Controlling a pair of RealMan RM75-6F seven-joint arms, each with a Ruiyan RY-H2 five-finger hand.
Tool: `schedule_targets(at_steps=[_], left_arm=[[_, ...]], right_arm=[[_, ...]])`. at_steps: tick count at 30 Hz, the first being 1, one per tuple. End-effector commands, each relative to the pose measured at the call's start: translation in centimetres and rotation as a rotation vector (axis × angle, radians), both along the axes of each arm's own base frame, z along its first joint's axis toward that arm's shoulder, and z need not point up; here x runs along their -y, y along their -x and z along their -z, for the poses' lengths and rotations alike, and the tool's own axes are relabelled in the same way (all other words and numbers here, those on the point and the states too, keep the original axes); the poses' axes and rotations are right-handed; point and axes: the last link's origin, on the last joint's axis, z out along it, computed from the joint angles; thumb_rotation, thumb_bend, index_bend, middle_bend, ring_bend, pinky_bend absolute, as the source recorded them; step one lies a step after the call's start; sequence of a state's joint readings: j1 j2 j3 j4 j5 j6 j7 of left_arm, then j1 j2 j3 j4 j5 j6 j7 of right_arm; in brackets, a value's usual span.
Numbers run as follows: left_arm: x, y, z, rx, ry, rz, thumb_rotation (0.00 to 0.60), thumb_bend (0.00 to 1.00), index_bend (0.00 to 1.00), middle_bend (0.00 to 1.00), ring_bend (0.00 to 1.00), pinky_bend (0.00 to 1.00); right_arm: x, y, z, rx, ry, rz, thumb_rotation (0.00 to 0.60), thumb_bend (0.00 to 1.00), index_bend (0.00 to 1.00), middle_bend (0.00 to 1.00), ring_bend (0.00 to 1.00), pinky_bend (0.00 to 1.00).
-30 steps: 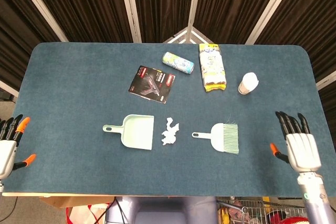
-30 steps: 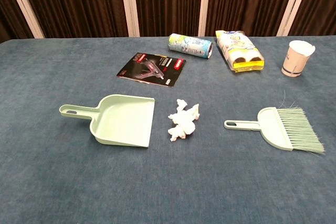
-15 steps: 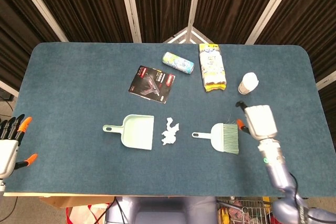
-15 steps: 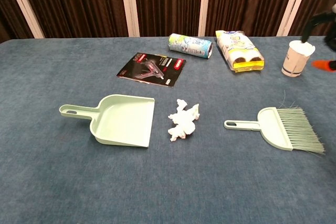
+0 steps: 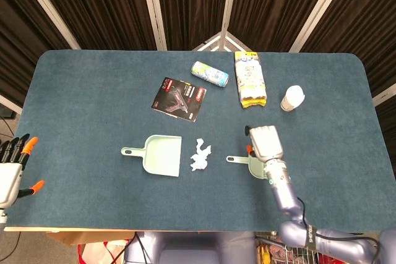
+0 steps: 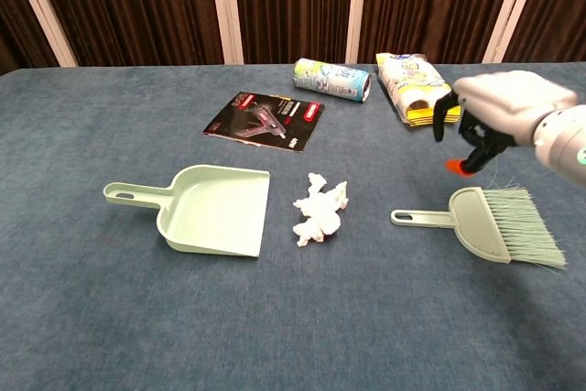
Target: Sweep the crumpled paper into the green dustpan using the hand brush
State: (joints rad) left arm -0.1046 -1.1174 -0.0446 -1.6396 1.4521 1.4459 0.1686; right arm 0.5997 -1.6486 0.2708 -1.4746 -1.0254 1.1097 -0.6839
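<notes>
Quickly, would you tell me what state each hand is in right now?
Left hand: open, holding nothing, at the table's edge.
Right hand: partly closed, empty, above the hand brush.

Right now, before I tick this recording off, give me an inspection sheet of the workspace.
Surface: blue cloth table, flat.
Job's things: green dustpan, crumpled paper just beside its mouth, hand brush lying flat.
Clutter: leaflet, can on its side, yellow packet, paper cup.
Hands: right hand above the brush, empty, fingers curled; left hand off the table's left edge, fingers spread.
Cables: one along the right arm.
Surroundings: dark curtains behind.
</notes>
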Motion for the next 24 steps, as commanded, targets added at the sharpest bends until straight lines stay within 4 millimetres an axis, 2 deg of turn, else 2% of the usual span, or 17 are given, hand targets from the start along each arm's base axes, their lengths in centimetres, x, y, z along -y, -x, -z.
schedule_targets(at_steps=[1, 7, 15, 24], left_arm=[[-0.1, 0.0, 0.0, 0.002, 0.002, -0.004, 0.6, 0.0, 0.0, 0.0, 0.0, 0.0], [-0.1, 0.1, -0.1, 0.006, 0.007, -0.005, 0.6, 0.0, 0.0, 0.0, 0.0, 0.0], [-0.2, 0.0, -0.1, 0.013, 0.013, -0.002, 0.6, 0.0, 0.0, 0.0, 0.0, 0.0], [-0.2, 0.0, -0.3, 0.025, 0.012, 0.004, 0.6, 0.0, 0.0, 0.0, 0.0, 0.0]], right_arm=[[-0.3, 0.2, 0.9, -0.02, -0.016, 0.015, 0.6, 0.31, 0.47, 0.89, 0.92, 0.81], [-0.8, 0.5, 1.7, -0.017, -0.029, 0.046, 0.6, 0.31, 0.47, 0.89, 0.92, 0.81], [-1.8, -0.4, 2.6, -0.016, -0.049, 0.048, 0.6, 0.31, 0.47, 0.89, 0.92, 0.81], [-3.0, 0.9, 3.3, -0.058, -0.069, 0.103, 0.6, 0.31, 0.47, 0.89, 0.92, 0.81]])
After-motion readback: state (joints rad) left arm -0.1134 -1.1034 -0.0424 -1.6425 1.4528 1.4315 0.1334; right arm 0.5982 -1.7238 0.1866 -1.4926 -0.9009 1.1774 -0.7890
